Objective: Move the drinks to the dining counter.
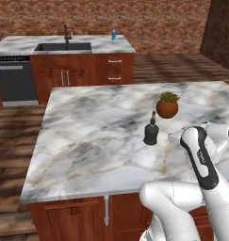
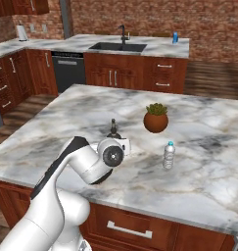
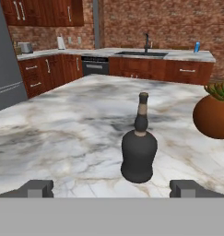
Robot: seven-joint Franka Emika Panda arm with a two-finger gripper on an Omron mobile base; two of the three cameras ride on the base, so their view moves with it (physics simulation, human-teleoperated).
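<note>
A squat black narrow-necked bottle [image 3: 138,148] stands upright on the marble island, just ahead of my gripper [image 3: 112,189]. The gripper is open, its two fingertips [image 3: 37,188] spread wide to either side of the bottle, touching nothing. From the base the same bottle [image 1: 151,132] [image 2: 112,129] sits right beyond my wrist. A clear water bottle [image 2: 168,155] stands to its right. A blue-and-white can [image 1: 113,34] [image 2: 175,37] [image 3: 197,46] stands on the dining counter [image 1: 106,45] [image 2: 159,46] [image 3: 182,55], right of the black sink [image 1: 63,46].
A terracotta pot with a green plant [image 1: 167,106] [image 2: 155,119] [image 3: 214,115] stands close behind and right of the black bottle. The island top [image 1: 87,141] lies wide and bare to the left. A floor gap separates island and dining counter. A dishwasher [image 1: 12,80] sits left of the sink.
</note>
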